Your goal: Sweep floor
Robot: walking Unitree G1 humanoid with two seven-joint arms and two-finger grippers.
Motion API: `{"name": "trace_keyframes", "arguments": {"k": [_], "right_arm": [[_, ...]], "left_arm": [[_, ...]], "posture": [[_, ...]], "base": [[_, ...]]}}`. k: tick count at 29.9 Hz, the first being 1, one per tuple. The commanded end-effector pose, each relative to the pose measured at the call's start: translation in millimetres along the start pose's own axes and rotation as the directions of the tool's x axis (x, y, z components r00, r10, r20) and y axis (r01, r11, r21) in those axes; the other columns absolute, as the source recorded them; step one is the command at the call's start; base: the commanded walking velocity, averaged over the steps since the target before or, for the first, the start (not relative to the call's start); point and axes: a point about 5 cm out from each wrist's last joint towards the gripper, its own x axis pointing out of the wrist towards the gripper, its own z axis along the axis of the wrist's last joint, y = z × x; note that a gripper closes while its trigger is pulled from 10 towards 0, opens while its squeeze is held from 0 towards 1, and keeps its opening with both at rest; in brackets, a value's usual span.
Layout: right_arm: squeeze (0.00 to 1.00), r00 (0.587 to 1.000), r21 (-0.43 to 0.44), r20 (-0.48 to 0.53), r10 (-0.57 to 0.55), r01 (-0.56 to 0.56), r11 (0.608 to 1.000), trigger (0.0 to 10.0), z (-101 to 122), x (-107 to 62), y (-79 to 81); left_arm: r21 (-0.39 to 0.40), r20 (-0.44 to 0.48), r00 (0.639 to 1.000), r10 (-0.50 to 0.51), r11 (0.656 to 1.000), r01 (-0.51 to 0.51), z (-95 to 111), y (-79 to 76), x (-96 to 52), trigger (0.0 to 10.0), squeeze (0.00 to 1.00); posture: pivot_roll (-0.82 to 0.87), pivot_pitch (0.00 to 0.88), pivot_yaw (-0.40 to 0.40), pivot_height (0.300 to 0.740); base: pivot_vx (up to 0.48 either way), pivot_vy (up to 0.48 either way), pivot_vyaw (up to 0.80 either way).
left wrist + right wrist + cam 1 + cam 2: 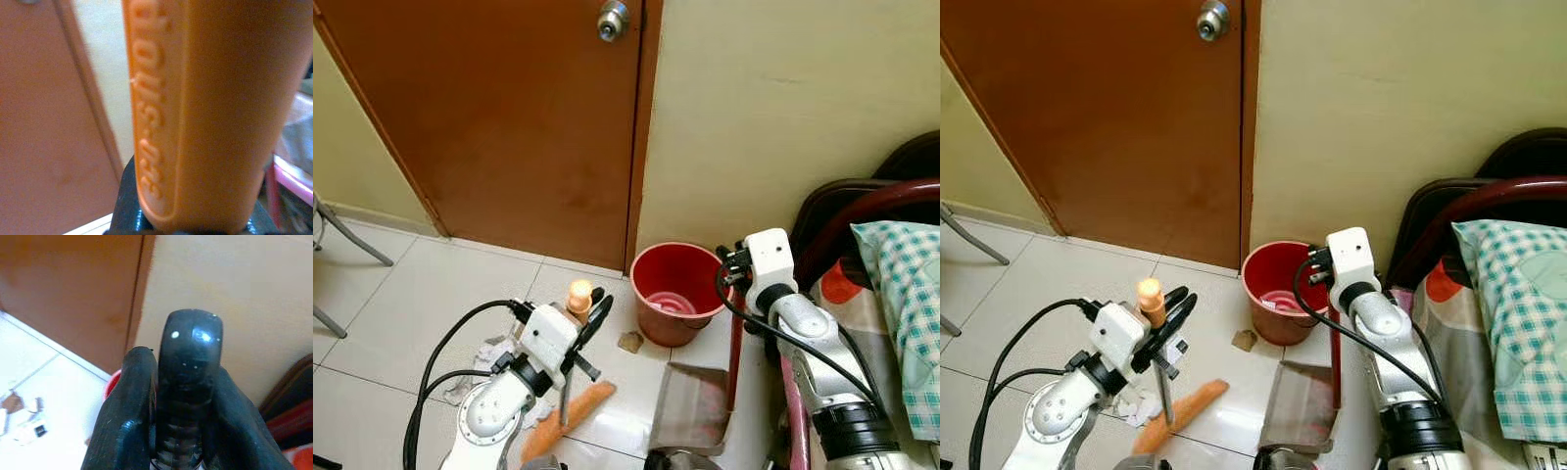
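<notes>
Left gripper [579, 323] clamped on broom [570, 411]; right gripper [178, 396] clamped on dustpan handle [735, 343]. Risk: knocking bucket [674, 291], scattering paper scraps [489, 354] left of bucket.

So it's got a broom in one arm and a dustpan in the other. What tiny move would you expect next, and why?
Probably a short sweep toward its right. The left tool grips the orange broom, whose head rests on the tiles beside white paper scraps. The dustpan, its handle held upright by the right tool, sits on the floor on that side, by the red bucket, with a brown scrap near it.
</notes>
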Motion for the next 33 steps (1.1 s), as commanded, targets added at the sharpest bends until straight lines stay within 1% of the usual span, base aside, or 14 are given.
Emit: {"name": "trace_keyframes", "arguments": {"k": [1, 6, 10, 12, 14, 15, 16, 17, 18, 20, 21, 25, 28, 33], "right_arm": [[0.0, 0.999, -0.031, 0.021, -0.029, 0.029, 0.999, 10.0, 4, 2.8, -3.2], [0.0, 0.999, -0.033, 0.006, -0.048, 0.048, 0.998, 10.0, 2, 4.3, -1.5], [0.0, 0.998, -0.028, 0.009, -0.054, 0.054, 0.998, 10.0, 2, 5.9, -0.9], [0.0, 0.998, -0.02, 0.011, -0.059, 0.059, 0.998, 10.0, 2, 6.6, -0.6], [0.0, 0.998, -0.019, 0.013, -0.064, 0.064, 0.998, 10.0, 2, 7.0, 0.6], [0.0, 0.998, -0.019, 0.013, -0.064, 0.064, 0.998, 10.0, 2, 7.0, 0.6], [0.0, 0.998, -0.018, 0.014, -0.066, 0.066, 0.998, 10.0, 2, 6.9, 1.3], [0.0, 0.998, -0.019, 0.013, -0.069, 0.069, 0.997, 10.0, 2, 6.6, 2.0], [0.0, 0.998, -0.019, 0.013, -0.069, 0.069, 0.997, 10.0, 2, 6.6, 2.0], [0.0, 0.997, -0.008, 0.009, -0.076, 0.076, 0.997, 10.0, 2, 7.3, 3.6], [0.0, 0.997, -0.008, 0.009, -0.076, 0.076, 0.997, 10.0, 2, 7.3, 3.6], [0.0, 0.995, 0.008, 0.008, -0.102, 0.102, 0.995, 10.0, 3, 8.4, 3.4], [0.0, 0.991, 0.068, -0.007, -0.137, 0.137, 0.988, 10.0, 2, 9.4, 2.9], [0.0, 0.988, 0.104, -0.008, -0.155, 0.155, 0.982, 10.0, 4, 9.4, 4.9]], "left_arm": [[0.079, 0.035, 0.993, 0.11, 0.991, -0.112, 11, 13.3, 2.3, 10.0, 0.0], [0.11, 0.116, 0.955, 0.275, 0.952, -0.287, 24, 30.9, 16.8, 10.0, 0.0], [0.109, 0.179, 0.945, 0.273, 0.949, -0.295, 31, 36.0, 29.7, 10.0, 0.0], [0.116, 0.18, 0.944, 0.276, 0.947, -0.299, 30, 38.0, 35.4, 10.0, 0.0], [0.12, 0.211, 0.939, 0.273, 0.946, -0.302, 32, 42.8, 49.3, 10.0, 0.0], [0.12, 0.211, 0.939, 0.273, 0.946, -0.302, 32, 42.8, 49.3, 10.0, 0.0], [0.12, 0.219, 0.936, 0.276, 0.944, -0.307, 32, 44.7, 56.0, 10.0, 0.0], [0.117, 0.219, 0.94, 0.262, 0.949, -0.292, 32, 44.3, 63.1, 10.0, 0.0], [0.117, 0.219, 0.94, 0.262, 0.949, -0.292, 32, 44.3, 63.1, 10.0, 0.0], [0.105, 0.226, 0.952, 0.205, 0.967, -0.233, 34, 38.9, 79.6, 10.0, 0.0], [0.105, 0.226, 0.952, 0.205, 0.967, -0.233, 34, 38.9, 79.6, 10.0, 0.0], [0.093, 0.217, 0.966, 0.143, 0.982, -0.166, 31, 29.0, 93.9, 10.0, 0.0], [0.11, 0.206, 0.975, 0.087, 0.988, -0.112, 24, 20.2, 103.6, 10.0, 0.0], [0.112, 0.186, 0.981, 0.055, 0.991, -0.077, 16, 17.5, 108.8, 10.0, 0.0]], "posture": [[0.04, 0.086, -0.053, 0.74], [0.03, 0.077, -0.051, 0.74], [0.02, 0.075, -0.049, 0.74], [0.02, 0.076, -0.05, 0.74], [0.01, 0.076, -0.049, 0.74], [0.01, 0.076, -0.049, 0.74], [0.01, 0.076, -0.049, 0.74], [0.01, 0.076, -0.049, 0.74], [0.01, 0.076, -0.049, 0.74], [0.0, 0.076, -0.049, 0.74], [0.0, 0.076, -0.049, 0.74], [-0.02, 0.081, -0.044, 0.74], [-0.02, 0.089, -0.041, 0.74], [-0.03, 0.113, -0.028, 0.74]], "base": [[0.0, 0.0, 0.0], [0.0, 0.0, 0.0], [0.0, 0.0, 0.0], [0.0, 0.0, 0.0], [0.0, 0.0, 0.0], [0.0, 0.0, 0.0], [0.0, 0.0, 0.0], [0.0, 0.0, 0.0], [0.0, 0.0, 0.0], [0.0, 0.0, 0.0], [0.0, 0.0, 0.0], [0.0, 0.0, 0.0], [0.0, 0.0, 0.0], [0.0, 0.0, 0.0]]}}
